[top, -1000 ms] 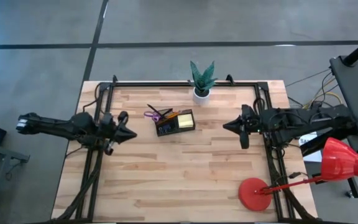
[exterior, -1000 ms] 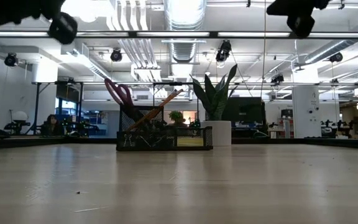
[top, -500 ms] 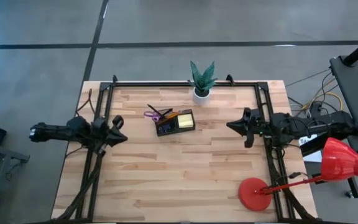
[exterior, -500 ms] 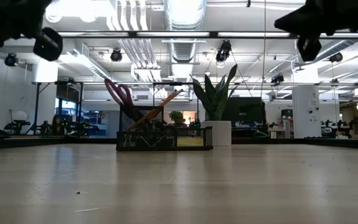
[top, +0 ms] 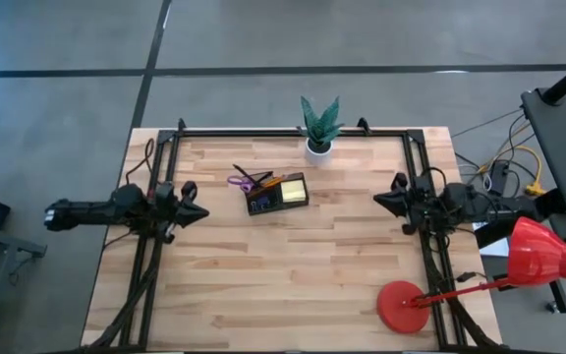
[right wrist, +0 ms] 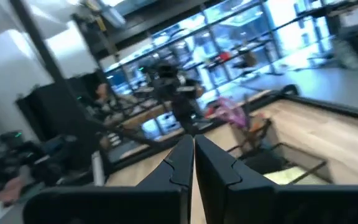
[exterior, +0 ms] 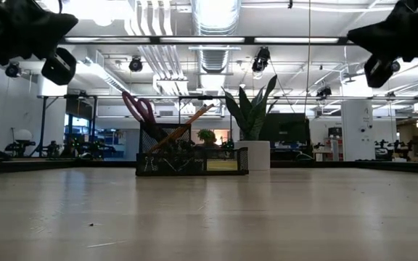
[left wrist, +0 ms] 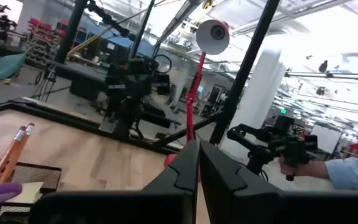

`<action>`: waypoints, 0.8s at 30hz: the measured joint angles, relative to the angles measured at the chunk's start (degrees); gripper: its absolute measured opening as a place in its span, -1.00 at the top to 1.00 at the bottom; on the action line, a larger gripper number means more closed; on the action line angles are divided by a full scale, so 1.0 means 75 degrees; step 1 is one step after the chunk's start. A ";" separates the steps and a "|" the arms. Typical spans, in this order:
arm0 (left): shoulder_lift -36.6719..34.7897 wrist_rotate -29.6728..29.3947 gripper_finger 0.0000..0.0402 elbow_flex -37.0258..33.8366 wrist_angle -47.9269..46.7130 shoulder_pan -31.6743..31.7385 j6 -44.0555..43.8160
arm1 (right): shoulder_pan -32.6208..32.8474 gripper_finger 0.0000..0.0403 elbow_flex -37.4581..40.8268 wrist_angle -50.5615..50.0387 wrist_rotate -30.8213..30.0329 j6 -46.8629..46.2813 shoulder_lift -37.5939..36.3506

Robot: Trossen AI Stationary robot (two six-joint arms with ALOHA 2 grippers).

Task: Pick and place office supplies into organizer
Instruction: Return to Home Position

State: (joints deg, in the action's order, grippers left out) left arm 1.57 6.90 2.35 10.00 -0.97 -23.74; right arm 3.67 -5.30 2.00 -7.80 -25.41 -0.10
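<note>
The black organizer point(top: 276, 194) stands on the table's far middle, seen also in the low view point(exterior: 191, 161). In it are purple-handled scissors point(top: 241, 180), orange pencils point(exterior: 187, 123) leaning out, and a yellow sticky-note pad point(top: 293, 187). My left gripper point(top: 202, 211) is shut at the table's left side, pointing level toward the organizer and well short of it. My right gripper point(top: 378, 202) is shut at the right side, also pointing level inward, with nothing in it. Each wrist view shows the shut fingertips point(left wrist: 197, 149) point(right wrist: 192, 140) and the organizer beyond point(left wrist: 17, 177) point(right wrist: 278, 165).
A green plant in a white pot point(top: 319, 147) stands at the far edge, just right of the organizer. A red lamp's round base point(top: 401, 307) sits at the near right corner. Black frame rails point(top: 293, 131) run along the table's edges. A person's hand point(left wrist: 303, 165) shows beyond the table.
Both arms have drawn back from the table's middle toward their own sides and sunk, the right one farther and tipping up to level. Both grippers stay shut. The organizer and its contents have not moved.
</note>
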 joint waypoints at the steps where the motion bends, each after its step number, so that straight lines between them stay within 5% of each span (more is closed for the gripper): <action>1: 0.0006 0.0000 1.00 0.0000 -0.0013 0.0051 0.0005 | 0.0003 0.96 0.0088 0.0107 0.0128 -0.0022 0.0018; 12: 0.0074 -0.0134 1.00 -0.0015 -0.0079 0.0317 -0.0391 | 0.0007 0.96 0.0018 -0.0130 0.1208 0.1161 0.0015; 19: 0.0072 -0.0131 1.00 -0.0020 -0.0076 0.0314 -0.0388 | 0.0001 0.96 -0.0608 -0.1955 0.1190 0.1835 0.0189; 24: 0.0082 -0.0128 1.00 -0.0023 -0.0066 0.0314 -0.0385 | 0.0007 0.96 -0.0725 -0.2009 0.1188 0.1799 0.0354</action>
State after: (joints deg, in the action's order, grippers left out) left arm 2.18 5.94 2.17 9.50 1.39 -26.63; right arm 3.73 -10.74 -13.06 1.10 -11.92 2.55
